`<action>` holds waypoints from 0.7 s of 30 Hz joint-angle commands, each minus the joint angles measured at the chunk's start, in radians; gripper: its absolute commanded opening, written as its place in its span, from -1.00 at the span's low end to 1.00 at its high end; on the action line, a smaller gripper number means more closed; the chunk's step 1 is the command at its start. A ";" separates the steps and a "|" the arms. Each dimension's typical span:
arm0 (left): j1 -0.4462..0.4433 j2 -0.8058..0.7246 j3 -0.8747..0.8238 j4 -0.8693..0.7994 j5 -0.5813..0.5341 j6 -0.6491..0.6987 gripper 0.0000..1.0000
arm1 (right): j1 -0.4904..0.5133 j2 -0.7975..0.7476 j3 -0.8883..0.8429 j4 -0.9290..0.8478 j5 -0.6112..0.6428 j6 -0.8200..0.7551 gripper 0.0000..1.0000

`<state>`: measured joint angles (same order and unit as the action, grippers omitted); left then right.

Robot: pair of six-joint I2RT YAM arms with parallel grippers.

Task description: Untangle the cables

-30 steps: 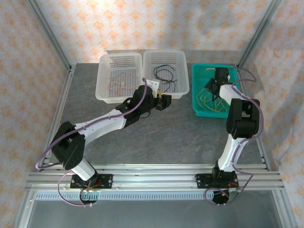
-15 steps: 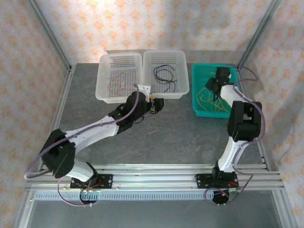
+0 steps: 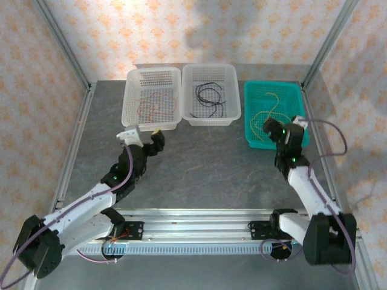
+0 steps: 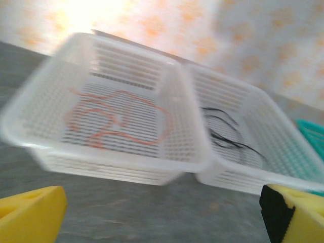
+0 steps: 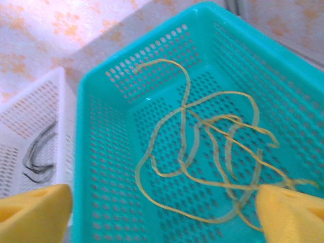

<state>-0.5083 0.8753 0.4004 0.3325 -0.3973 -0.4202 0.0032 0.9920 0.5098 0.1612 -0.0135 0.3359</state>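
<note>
Grey, stone-mottled table (image 3: 211,169) stands inside walls of pale wallpaper (image 3: 181,30) printed with orange floral diamonds, framed by slim metal posts. Three shallow rectangular plastic baskets with perforated walls and floors sit in a row along the far edge. The two white ones touch side by side, and the teal basket (image 3: 247,118) stands a little apart, nearest the far right corner.

Each basket holds thin, limp wire. The reddish-brown cable (image 3: 152,109) lies in loose rounded loops on the floor of the left white basket (image 3: 129,99). The black cable (image 3: 208,96) curls in a few arcs in the middle white basket (image 3: 235,90). The yellow cables sprawl in overlapping loops across the teal basket floor, with one strand running toward its far wall.

The left gripper (image 3: 158,138) hangs over bare table just in front of the left white basket's near wall. Its jaws are spread wide with nothing between the yellow foam pads (image 4: 30,212).

The right gripper (image 3: 270,128) hovers at the teal basket's near end above the yellow loops. Its jaws are also parted wide and empty, and the pads (image 5: 293,215) are clear of the wire.
</note>
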 commanded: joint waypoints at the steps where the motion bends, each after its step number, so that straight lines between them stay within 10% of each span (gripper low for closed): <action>1: 0.081 -0.060 -0.074 0.117 -0.126 0.022 0.99 | -0.002 -0.126 -0.131 0.197 0.130 0.027 0.91; 11: 0.169 -0.053 -0.089 0.153 -0.106 0.098 0.98 | -0.005 -0.381 -0.275 -0.108 0.177 0.302 0.96; 21: 0.182 -0.022 -0.081 0.152 -0.046 0.100 0.98 | -0.084 0.084 -0.184 0.276 -0.114 0.229 0.97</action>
<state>-0.3374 0.8577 0.2966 0.4572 -0.4675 -0.3340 -0.0731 0.9787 0.2634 0.2852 -0.0284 0.5896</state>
